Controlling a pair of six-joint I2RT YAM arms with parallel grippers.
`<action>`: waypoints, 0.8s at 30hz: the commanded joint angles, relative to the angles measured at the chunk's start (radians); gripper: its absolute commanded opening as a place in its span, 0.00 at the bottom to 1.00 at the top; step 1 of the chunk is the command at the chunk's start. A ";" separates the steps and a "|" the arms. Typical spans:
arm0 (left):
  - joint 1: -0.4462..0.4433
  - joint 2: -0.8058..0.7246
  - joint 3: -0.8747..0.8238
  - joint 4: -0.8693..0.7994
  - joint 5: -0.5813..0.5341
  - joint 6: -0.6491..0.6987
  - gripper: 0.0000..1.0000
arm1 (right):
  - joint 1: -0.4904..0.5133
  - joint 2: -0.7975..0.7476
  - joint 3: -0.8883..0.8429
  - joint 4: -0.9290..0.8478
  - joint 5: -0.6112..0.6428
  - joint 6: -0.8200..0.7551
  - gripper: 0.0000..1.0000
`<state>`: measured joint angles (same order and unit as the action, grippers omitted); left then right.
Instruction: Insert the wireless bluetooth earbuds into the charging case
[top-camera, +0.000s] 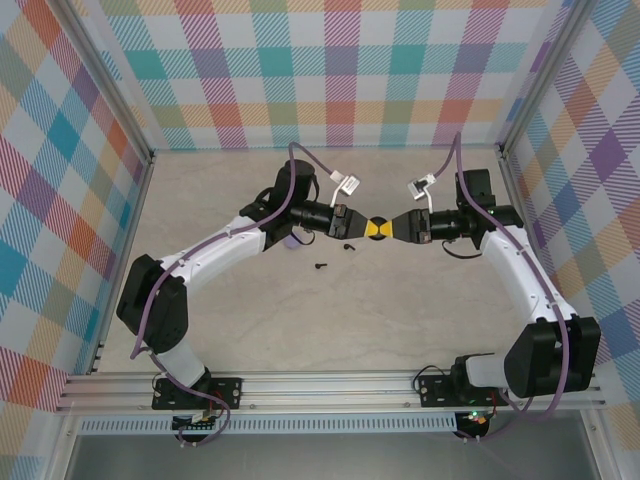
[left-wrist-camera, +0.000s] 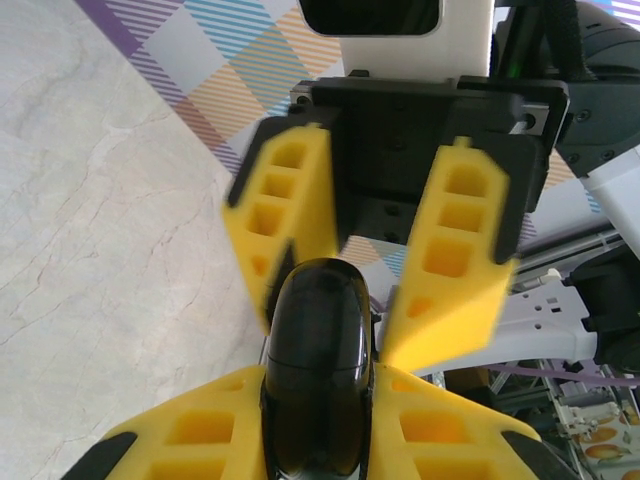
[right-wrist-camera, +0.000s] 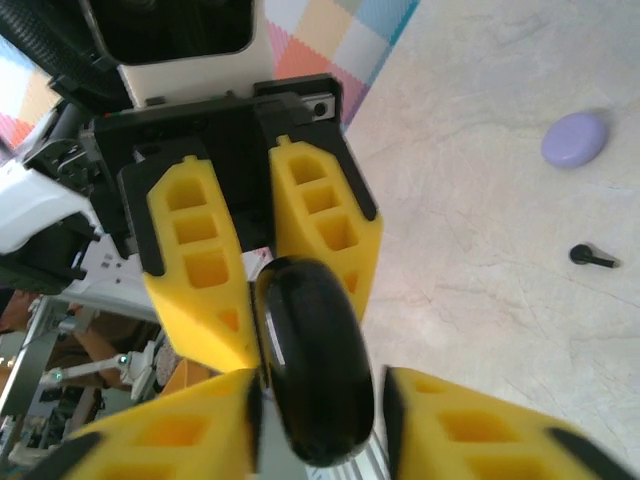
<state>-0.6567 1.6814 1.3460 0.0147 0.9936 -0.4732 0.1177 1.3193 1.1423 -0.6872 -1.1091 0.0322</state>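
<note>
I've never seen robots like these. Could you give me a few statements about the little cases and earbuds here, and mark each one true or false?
1. The left gripper is clamped on a black case. True.
2. Two black earbuds lie loose on the table. True.
3. The black case is lying on the table. False: it is held up off the table, between the left gripper and the right gripper.
4. The lavender case is in the right gripper. False: it sits on the table, with nothing holding it.
</note>
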 joint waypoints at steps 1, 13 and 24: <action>-0.001 0.009 0.042 -0.067 -0.062 0.058 0.04 | 0.002 -0.031 0.027 0.002 0.124 0.008 0.54; -0.001 -0.102 -0.187 0.199 -0.366 0.321 0.02 | 0.002 -0.183 -0.031 0.119 0.403 0.044 0.59; 0.000 -0.109 -0.250 0.449 -0.177 0.361 0.03 | 0.002 -0.101 0.074 -0.025 0.204 -0.109 0.59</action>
<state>-0.6567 1.6123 1.1183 0.3130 0.7296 -0.1440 0.1181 1.1969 1.1713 -0.6605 -0.7990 -0.0029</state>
